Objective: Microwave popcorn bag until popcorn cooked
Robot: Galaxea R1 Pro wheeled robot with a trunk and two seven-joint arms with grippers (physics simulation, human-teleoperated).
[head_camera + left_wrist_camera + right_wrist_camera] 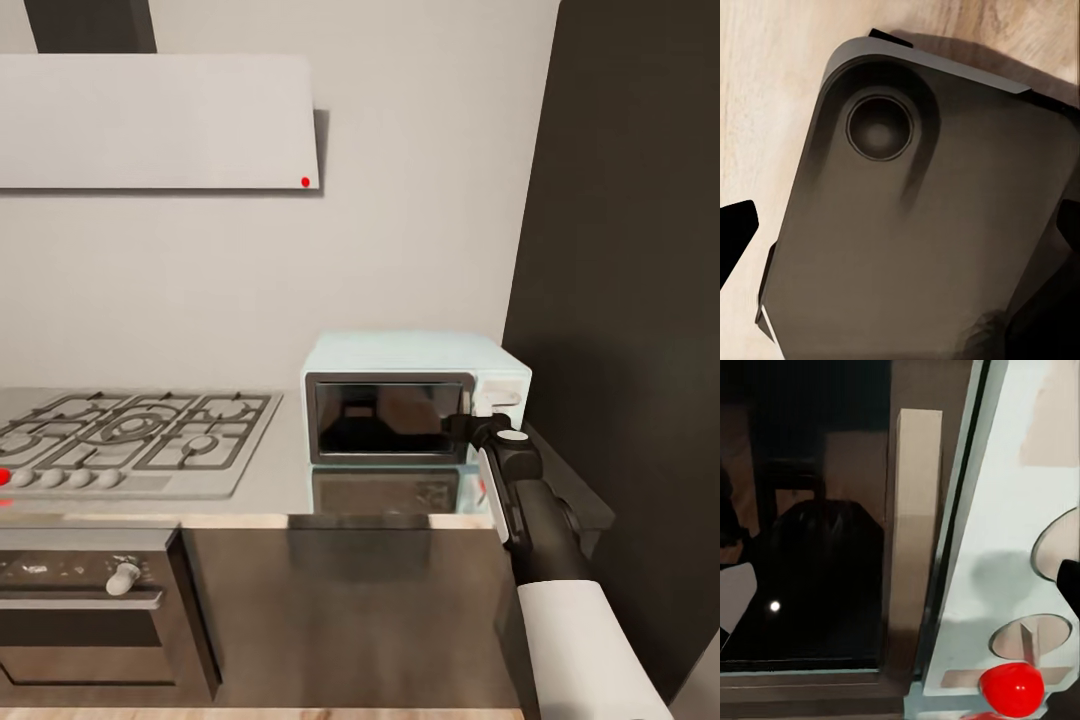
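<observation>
The pale mint-blue microwave (415, 385) stands on the light grey countertop (270, 485), its dark glass door (385, 418) shut. My right gripper (462, 427) is at the door's right edge, by the control panel, and looks open with nothing held. The right wrist view faces the door glass (817, 547) and the panel, with round beige dials (1029, 639) and the round red light (1012, 688); one dark fingertip (1071, 581) shows at the frame's edge. My left gripper (900, 236) hangs open over my own dark base (930, 225). The popcorn bag is out of view.
A steel gas hob (130, 435) lies left of the microwave, with the steel oven (90, 600) under it and a white range hood (160, 120) above. A tall dark cabinet (630, 280) stands right beside the microwave. Dark glossy cabinet fronts (340, 610) lie below the countertop.
</observation>
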